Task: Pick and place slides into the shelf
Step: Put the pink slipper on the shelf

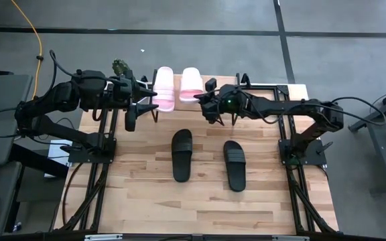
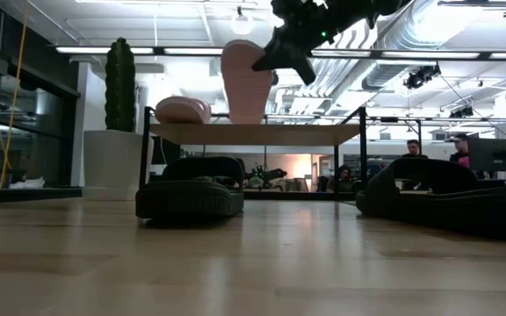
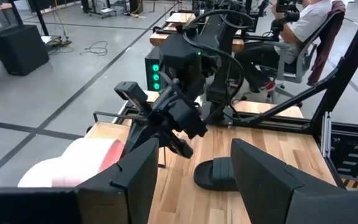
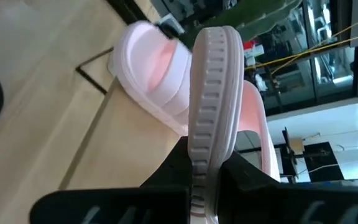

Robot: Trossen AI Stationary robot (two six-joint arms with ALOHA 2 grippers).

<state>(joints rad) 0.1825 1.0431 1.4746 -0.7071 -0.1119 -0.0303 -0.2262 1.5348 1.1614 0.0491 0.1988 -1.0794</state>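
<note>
Pink slide (image 4: 211, 106) stands on edge, pinched by right fingers (image 4: 166, 180); left fingers (image 3: 260, 180) spread.

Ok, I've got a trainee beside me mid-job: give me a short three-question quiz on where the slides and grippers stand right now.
1. True or false: both black slides lie on the table, not on the shelf.
2. Which gripper holds a pink slide? A) left B) right C) neither
3. Fill in: the left gripper, beside the other pink slide, has its fingers ____.

Key:
1. True; one black slide sits left of the other.
2. B; the right gripper is shut on the pink slide, tipped on edge above the shelf.
3. Open.
</note>
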